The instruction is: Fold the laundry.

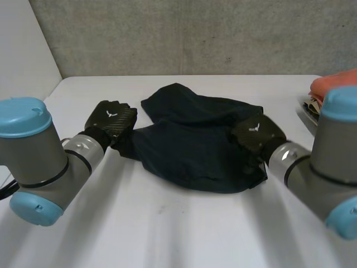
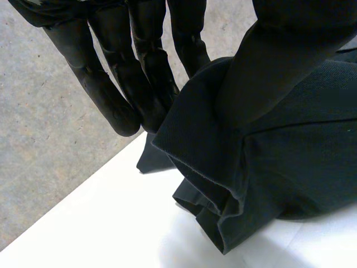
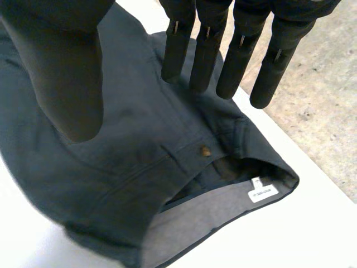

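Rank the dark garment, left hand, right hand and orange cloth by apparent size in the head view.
1. dark garment
2. left hand and right hand, about alike
3. orange cloth, partly hidden, so unsure

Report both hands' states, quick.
Left hand: closed on the edge of the dark trousers, pinched between thumb and straight fingers.
Right hand: open, fingers straight over the trousers, holding nothing.

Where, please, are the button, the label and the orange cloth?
button (image 3: 206, 151), right wrist view, its centre.
label (image 3: 262, 194), right wrist view, its middle.
orange cloth (image 1: 333, 84), head view, its top fold.
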`<state>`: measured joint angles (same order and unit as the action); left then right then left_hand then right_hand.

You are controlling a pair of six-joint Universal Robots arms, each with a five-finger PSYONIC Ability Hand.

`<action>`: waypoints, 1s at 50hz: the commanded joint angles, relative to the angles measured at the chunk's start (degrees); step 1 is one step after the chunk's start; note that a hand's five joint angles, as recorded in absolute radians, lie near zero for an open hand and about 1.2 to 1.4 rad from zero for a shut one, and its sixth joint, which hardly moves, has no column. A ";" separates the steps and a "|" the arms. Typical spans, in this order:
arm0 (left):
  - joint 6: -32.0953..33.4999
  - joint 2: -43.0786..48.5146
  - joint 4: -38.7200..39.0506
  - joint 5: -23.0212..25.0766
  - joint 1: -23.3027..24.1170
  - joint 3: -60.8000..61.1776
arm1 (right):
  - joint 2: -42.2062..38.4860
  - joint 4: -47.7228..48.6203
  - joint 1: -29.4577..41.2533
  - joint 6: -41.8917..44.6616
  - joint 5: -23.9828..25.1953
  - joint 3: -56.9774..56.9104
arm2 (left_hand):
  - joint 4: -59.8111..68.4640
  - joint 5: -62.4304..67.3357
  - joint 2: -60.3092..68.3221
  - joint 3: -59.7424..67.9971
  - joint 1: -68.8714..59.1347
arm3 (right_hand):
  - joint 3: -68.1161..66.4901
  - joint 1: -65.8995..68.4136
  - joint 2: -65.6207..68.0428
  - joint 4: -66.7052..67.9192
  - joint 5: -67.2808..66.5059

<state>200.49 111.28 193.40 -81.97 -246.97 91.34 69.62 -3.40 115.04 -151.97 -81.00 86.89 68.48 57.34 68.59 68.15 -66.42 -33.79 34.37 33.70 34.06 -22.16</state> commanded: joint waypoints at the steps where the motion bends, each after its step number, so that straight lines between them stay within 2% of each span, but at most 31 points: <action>1: -0.10 -2.56 -0.65 0.05 0.35 1.65 | -6.16 -13.11 -1.22 4.92 2.34 -10.24 | 11.52 12.66 11.41 11.85 -13.58 | -2.62 2.04 2.71 2.35 -4.25; 5: -0.10 -2.82 -0.65 -0.30 0.62 2.18 | -8.89 -16.90 -1.48 9.75 2.77 -12.00 | 11.52 12.66 11.41 11.85 -13.58 | -2.96 2.38 3.05 2.69 -4.59; 10: -0.01 -2.74 -0.65 -0.39 0.70 2.18 | -12.22 -13.84 -2.01 17.13 3.74 -11.92 | 11.52 12.66 11.41 11.85 -13.58 | -2.96 2.38 3.05 2.69 -4.59; 17: -0.10 -2.82 -1.53 -0.83 0.70 2.26 | -14.60 -10.58 -2.62 19.43 3.74 -11.30 | 11.52 12.66 11.41 11.85 -13.58 | -4.63 4.05 4.72 4.36 -6.26; 19: -0.19 -2.82 -2.58 -0.83 0.70 2.35 | -15.22 -9.17 -2.80 19.34 3.48 -11.04 | 11.52 12.66 11.41 11.85 -13.58 | -16.86 16.28 16.95 16.59 -18.49; 20: -0.10 -2.82 -3.02 -0.83 0.79 2.35 | -15.22 -8.74 -2.89 19.26 3.30 -10.86 | 11.52 12.66 11.41 11.85 -13.58 | -27.74 27.16 27.84 27.47 -29.38; 21: 0.07 -2.82 -4.16 -0.83 0.88 2.26 | -14.96 -8.21 -3.15 18.82 2.69 -10.69 | 11.52 12.66 11.41 11.85 -13.58 | -46.03 45.45 46.12 45.76 -47.66; 24: 0.43 -3.00 -6.80 -1.35 0.88 1.91 | -13.90 -8.46 -3.24 17.24 0.85 -9.90 | 11.52 12.66 11.41 11.85 -13.58 | -46.21 45.63 46.30 45.94 -47.84; 28: 3.75 -6.50 -17.49 -4.07 1.75 2.87 | -8.82 -11.27 -3.76 14.07 0.40 -5.60 | 11.52 12.66 11.41 11.85 -13.58 | -46.21 45.63 46.30 45.94 -47.84; 31: 6.40 -8.44 -24.27 -4.78 2.20 3.67 | -2.58 -16.80 -5.43 14.94 0.31 -3.31 | 11.52 12.66 11.41 11.85 -13.58 | -46.21 45.63 46.30 45.94 -47.84; 32: 8.32 -9.06 -28.56 -4.87 2.37 4.28 | -0.39 -22.04 -6.92 16.60 0.58 -2.61 | 11.52 12.66 11.41 11.85 -13.58 | -46.21 45.63 46.30 45.94 -47.84; 36: 12.02 -9.94 -37.27 -4.17 3.42 5.25 | -1.32 -35.22 -10.09 22.40 0.23 -1.81 | 11.52 12.66 11.41 11.85 -13.58 | -46.21 45.63 46.30 45.94 -47.84; 40: 13.17 -9.33 -42.91 -3.20 4.65 4.82 | -2.30 -42.82 -9.83 26.45 -0.12 -2.86 | 11.52 12.66 11.41 11.85 -13.58 | -46.21 45.63 46.30 45.94 -47.84; 43: 13.08 -7.84 -43.20 -3.20 5.01 3.85 | -2.56 -40.21 -9.31 25.41 -0.30 -4.18 | 11.52 12.66 11.41 11.85 -13.58 | -46.21 45.63 46.30 45.94 -47.84; 50: 11.94 -1.34 -33.45 -4.96 4.22 -7.82 | -5.20 -26.15 -7.37 15.05 -0.30 -12.43 | 11.52 12.66 11.41 11.85 -13.58 | -46.21 45.63 46.30 45.94 -47.84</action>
<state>213.52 105.63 152.37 -85.72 -242.17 92.35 66.27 -39.79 106.11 -129.60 -81.17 80.58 68.49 57.34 68.59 68.15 -66.42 -67.98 62.73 67.59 68.39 -56.96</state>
